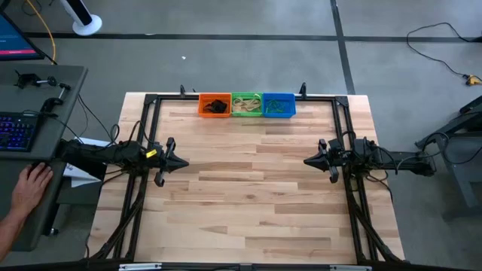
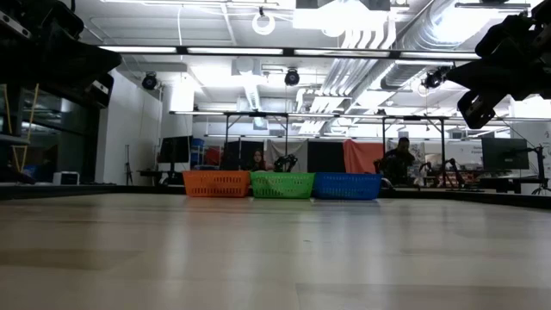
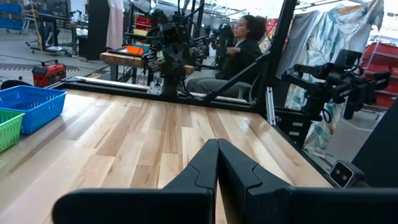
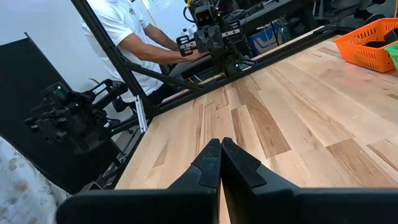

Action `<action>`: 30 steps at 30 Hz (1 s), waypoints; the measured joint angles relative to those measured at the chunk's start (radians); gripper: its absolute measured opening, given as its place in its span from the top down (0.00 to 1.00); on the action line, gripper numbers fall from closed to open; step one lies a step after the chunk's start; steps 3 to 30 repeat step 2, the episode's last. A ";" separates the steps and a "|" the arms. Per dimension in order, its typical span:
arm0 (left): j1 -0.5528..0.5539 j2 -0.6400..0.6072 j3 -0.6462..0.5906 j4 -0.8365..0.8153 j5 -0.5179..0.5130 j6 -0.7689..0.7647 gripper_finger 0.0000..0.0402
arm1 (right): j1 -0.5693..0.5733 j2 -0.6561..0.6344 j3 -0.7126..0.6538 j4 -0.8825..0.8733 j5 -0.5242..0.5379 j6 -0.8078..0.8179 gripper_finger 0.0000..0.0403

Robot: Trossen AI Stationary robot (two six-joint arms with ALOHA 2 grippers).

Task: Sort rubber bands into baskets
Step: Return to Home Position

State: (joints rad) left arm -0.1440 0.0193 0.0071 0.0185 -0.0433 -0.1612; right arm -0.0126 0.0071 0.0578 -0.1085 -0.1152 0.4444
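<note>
Three baskets stand side by side at the table's far edge: orange (image 1: pixel 215 105) with black rubber bands (image 1: pixel 216 106) inside, green (image 1: pixel 246 105) with tan bands (image 1: pixel 245 108), blue (image 1: pixel 279 105) with green bands (image 1: pixel 277 110). They also show in the low view, orange (image 2: pixel 216 183), green (image 2: pixel 281 184), blue (image 2: pixel 347 185). My left gripper (image 1: pixel 184 163) is shut and empty above the table's left side; it also shows in its wrist view (image 3: pixel 217 163). My right gripper (image 1: pixel 307 160) is shut and empty above the right side; it also shows in its wrist view (image 4: pixel 221 162).
The black frame rails (image 1: pixel 151 135) run along the table's left, right and far edges. A person's hand (image 1: pixel 30 184) rests at the desk left of the table, beside a keyboard (image 1: pixel 16 132). The wooden tabletop (image 1: pixel 248 188) lies bare between the two grippers.
</note>
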 joint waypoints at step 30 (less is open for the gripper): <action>0.000 0.000 0.000 0.000 0.000 0.000 1.00 | 0.000 0.000 0.000 0.000 0.000 0.000 1.00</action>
